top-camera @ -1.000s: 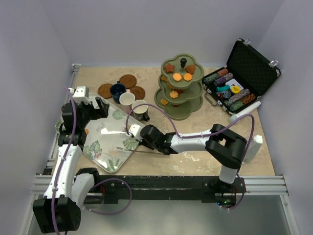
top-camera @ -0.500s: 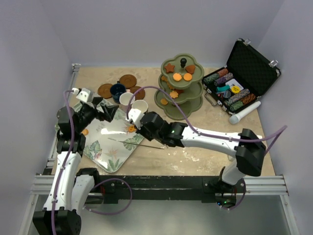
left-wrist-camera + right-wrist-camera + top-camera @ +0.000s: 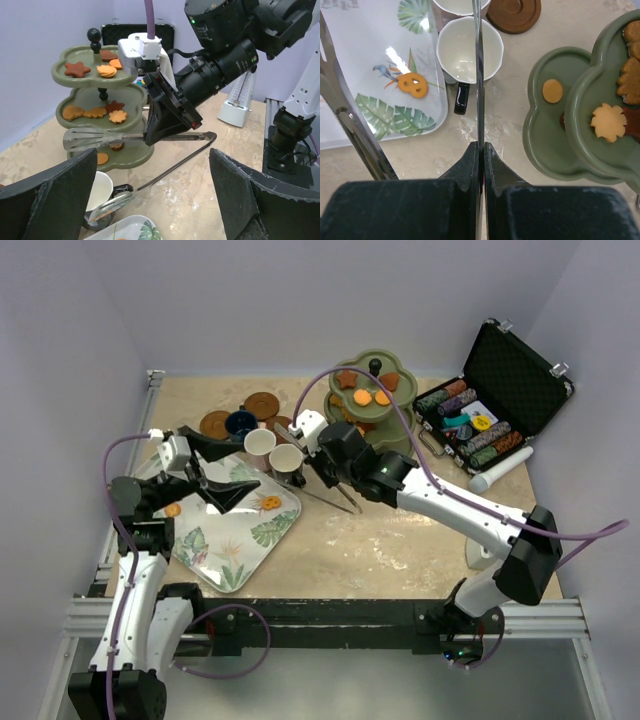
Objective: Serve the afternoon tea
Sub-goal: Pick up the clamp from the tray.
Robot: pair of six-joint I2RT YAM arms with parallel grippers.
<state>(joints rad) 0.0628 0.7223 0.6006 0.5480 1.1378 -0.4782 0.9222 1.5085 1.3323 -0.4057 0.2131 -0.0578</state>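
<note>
Metal tongs (image 3: 478,75) in right claw (image 3: 480,149)

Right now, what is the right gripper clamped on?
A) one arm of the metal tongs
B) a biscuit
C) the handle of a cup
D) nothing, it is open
A: the right gripper is shut on one thin arm of the tongs, while their other arm stands free off to the side.

Bright, even overhead light, soft shadows, a glare patch on the white tray (image 3: 365,45).
</note>
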